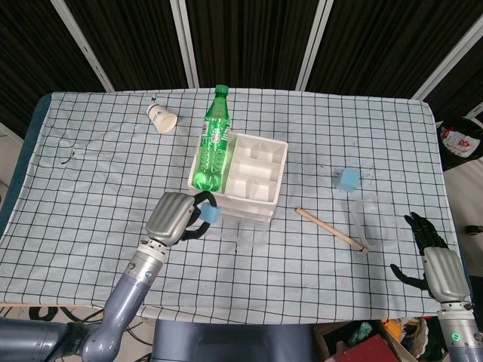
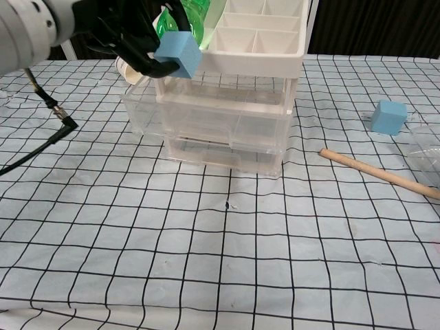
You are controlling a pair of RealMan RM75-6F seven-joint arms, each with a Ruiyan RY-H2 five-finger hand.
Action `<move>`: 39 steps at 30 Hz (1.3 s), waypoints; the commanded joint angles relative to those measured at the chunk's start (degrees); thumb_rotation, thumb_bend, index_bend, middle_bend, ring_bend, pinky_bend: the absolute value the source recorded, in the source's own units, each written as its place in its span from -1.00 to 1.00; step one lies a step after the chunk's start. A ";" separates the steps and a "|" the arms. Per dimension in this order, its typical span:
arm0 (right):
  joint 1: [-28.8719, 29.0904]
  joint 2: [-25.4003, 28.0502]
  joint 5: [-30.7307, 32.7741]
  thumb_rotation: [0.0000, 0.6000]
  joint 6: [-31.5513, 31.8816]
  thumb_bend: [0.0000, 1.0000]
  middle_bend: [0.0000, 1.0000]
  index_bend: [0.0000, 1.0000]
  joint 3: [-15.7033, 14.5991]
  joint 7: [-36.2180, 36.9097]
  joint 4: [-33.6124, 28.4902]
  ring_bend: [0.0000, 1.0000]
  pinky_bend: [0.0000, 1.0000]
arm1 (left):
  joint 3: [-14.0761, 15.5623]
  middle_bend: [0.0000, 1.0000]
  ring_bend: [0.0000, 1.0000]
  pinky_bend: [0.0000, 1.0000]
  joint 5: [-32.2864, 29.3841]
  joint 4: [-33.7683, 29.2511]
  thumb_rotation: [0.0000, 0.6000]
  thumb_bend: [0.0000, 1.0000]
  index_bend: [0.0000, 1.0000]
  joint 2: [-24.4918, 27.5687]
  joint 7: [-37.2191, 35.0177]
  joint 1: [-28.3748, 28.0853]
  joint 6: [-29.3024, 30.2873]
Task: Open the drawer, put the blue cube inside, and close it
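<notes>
My left hand [image 1: 175,216] [image 2: 120,27] holds a blue cube [image 1: 210,215] [image 2: 178,54] in its fingertips, lifted above the front left corner of the clear drawer unit [image 2: 220,127] [image 1: 226,219]. The unit's upper drawer [image 2: 206,108] is pulled out toward me. A second blue cube [image 1: 347,179] [image 2: 388,115] lies on the cloth to the right. My right hand [image 1: 434,264] rests open at the table's near right edge, seen only in the head view.
A white divided tray [image 1: 253,170] [image 2: 258,38] tops the unit with a green bottle [image 1: 213,143] [image 2: 180,20] lying in it. A wooden stick [image 1: 330,228] [image 2: 378,173] and a clear plastic container [image 1: 377,220] lie right. A paper cup [image 1: 161,118] lies far left.
</notes>
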 commanded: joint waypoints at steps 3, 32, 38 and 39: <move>0.00 0.04 -0.01 1.00 -0.04 -0.62 -1.00 -1.00 -0.02 0.11 -0.01 -1.00 -0.63 | -0.61 1.00 1.00 0.93 -2.83 2.98 1.00 -0.73 -0.18 -3.43 2.07 -2.47 0.48; -0.14 0.08 0.07 1.00 0.07 -0.62 -1.00 -1.00 -0.07 -0.25 -0.32 -1.00 -0.63 | 15.30 1.00 1.00 0.93 14.85 -8.40 1.00 -0.21 0.33 12.98 -9.96 10.67 3.40; -0.11 0.08 -0.09 1.00 0.09 -0.62 -1.00 -1.00 -0.12 -0.53 -0.37 -1.00 -0.63 | 18.49 1.00 1.00 0.93 15.71 -6.88 1.00 -0.20 0.36 14.56 -11.32 11.72 0.29; -0.13 0.07 -0.10 1.00 0.13 -0.62 -1.00 -1.00 -0.12 -0.54 -0.38 -1.00 -0.63 | 18.79 1.00 1.00 0.93 15.76 -6.55 1.00 -0.20 0.36 14.43 -11.35 11.70 -0.24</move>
